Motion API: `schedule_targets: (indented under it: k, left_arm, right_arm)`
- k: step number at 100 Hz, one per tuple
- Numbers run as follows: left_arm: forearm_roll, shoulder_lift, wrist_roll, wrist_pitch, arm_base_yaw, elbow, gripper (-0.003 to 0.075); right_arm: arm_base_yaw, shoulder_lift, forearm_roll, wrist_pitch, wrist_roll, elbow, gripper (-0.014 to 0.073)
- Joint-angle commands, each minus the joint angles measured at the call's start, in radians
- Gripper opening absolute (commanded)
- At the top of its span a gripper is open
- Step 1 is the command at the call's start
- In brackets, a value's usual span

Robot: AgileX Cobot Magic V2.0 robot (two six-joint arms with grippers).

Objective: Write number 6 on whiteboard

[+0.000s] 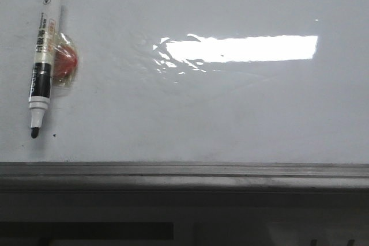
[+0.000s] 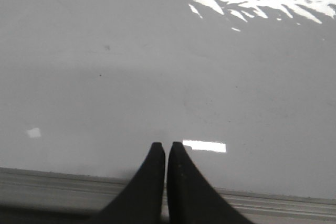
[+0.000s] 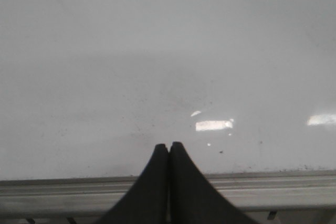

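A large glossy white flat whiteboard (image 1: 230, 119) is seen in the front view, with a bright rectangular glare of light on it and a grey metal rail (image 1: 184, 171) along its near edge; no number 6 is drawn on the board, the surface is blank of any stroke. At the far left of the board a white marker pen with black bands and a black uncapped tip (image 1: 42, 59) is laid, almost upright in the picture, its tip pointed toward the rail; a tiny black dot (image 1: 54, 136) is found just beside the tip. A small red round object in clear wrapping (image 1: 66, 61) is placed beside the pen, touching it or partly under it. In the left wrist view the black left gripper (image 2: 166, 148) is shown with its fingers pressed together on nothing, above the board near the rail; the black right gripper (image 3: 169, 148) is likewise closed and empty, over the board edge.
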Motion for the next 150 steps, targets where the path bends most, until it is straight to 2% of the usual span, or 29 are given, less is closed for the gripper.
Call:
schedule_targets:
  k: [1, 124, 150]
  left_arm:
    - [-0.002, -0.03, -0.009, -0.07, 0.004, 0.042, -0.0019]
    - [0.0, -0.03, -0.009, -0.099, 0.004, 0.042, -0.0019]
    - [0.004, -0.03, -0.009, -0.118, 0.004, 0.042, -0.0019]
  right_arm:
    - [-0.005, -0.02, -0.017, -0.035, -0.007, 0.032, -0.0064]
    - [-0.005, -0.02, -0.047, -0.035, -0.007, 0.032, -0.0064]
    - [-0.005, -0.02, -0.075, -0.1, -0.007, 0.032, -0.0064]
